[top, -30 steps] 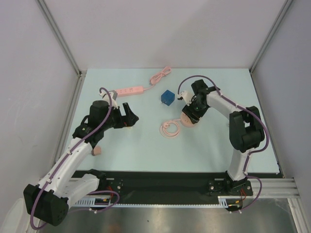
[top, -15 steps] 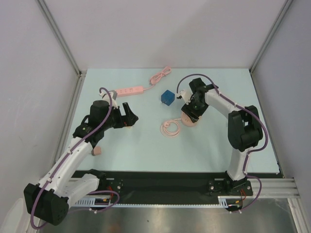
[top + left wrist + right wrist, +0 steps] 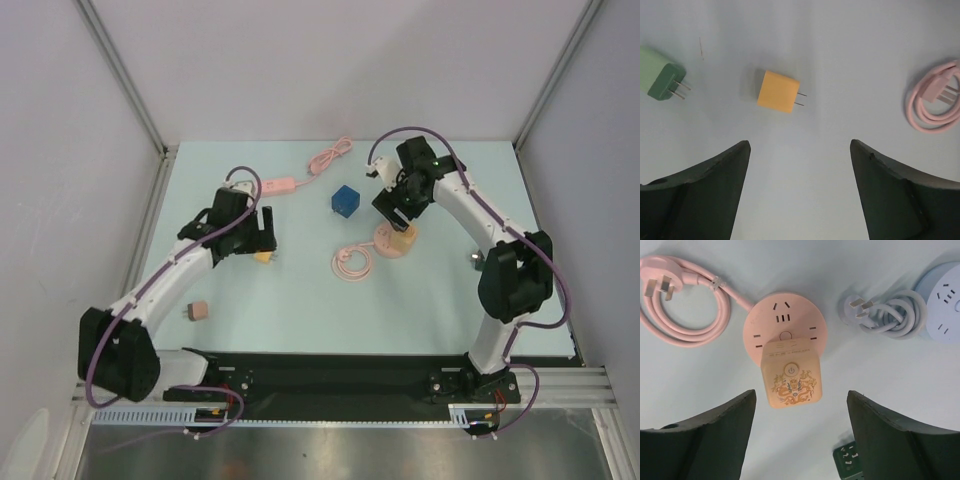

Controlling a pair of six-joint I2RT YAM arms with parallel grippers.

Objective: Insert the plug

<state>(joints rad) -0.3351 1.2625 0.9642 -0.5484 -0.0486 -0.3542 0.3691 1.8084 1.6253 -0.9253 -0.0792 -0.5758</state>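
A peach adapter plug [image 3: 791, 373] with a gold dragon print stands in the round pink socket [image 3: 785, 330]; both show in the top view [image 3: 393, 241]. My right gripper [image 3: 802, 397] is open and empty above them, with the adapter between and beyond its fingertips; in the top view it [image 3: 397, 208] hangs just behind the socket. My left gripper [image 3: 797, 150] is open and empty over a small orange plug [image 3: 778, 91] that lies flat with its prongs to the right, also seen in the top view [image 3: 265, 257] by that gripper [image 3: 258, 238].
A green plug [image 3: 660, 75] lies left of the orange one. A coiled pink cable [image 3: 352, 264] lies by the socket. A blue cube [image 3: 345, 200], a pink power strip [image 3: 270, 186] and a small pink block [image 3: 197, 311] are on the table. A white socket with cable [image 3: 900, 307] lies to the right.
My right gripper has lifted back off the round socket, leaving the peach adapter standing in it. My left arm has come down lower over the orange plug.
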